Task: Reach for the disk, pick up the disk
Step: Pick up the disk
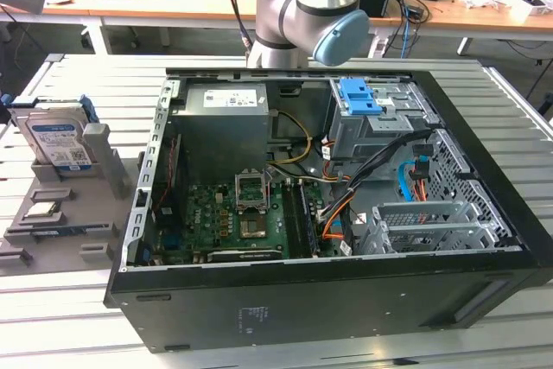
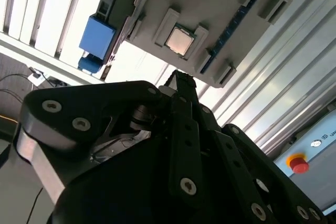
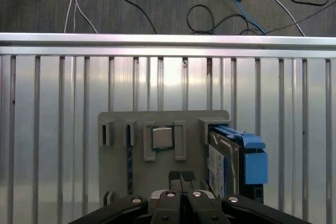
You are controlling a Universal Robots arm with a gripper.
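The disk (image 1: pixel 56 140) stands on edge in a slot of the grey holder (image 1: pixel 95 162) at the exterior view's left, its white-and-blue label facing out. In the first wrist view the disk (image 3: pixel 220 163) sits at one end of the holder (image 3: pixel 121 182), blue side bracket (image 3: pixel 254 163) outermost. My gripper (image 3: pixel 181 177) is shut with nothing in it, hovering above the holder's middle, apart from the disk. In the second wrist view the gripper (image 2: pixel 181 80) points at the holder (image 2: pixel 210 3), and the blue bracket (image 2: pixel 97 38) lies off to one side.
A small square silver chip (image 3: pixel 162 137) rests in the holder's centre pocket. An open black computer case (image 1: pixel 328 283) with a blue latch (image 1: pixel 360 97) takes up the slatted metal table (image 1: pixel 52 317). Cables (image 3: pixel 220 14) lie on the floor beyond the table edge. A red button (image 2: pixel 298 164) is nearby.
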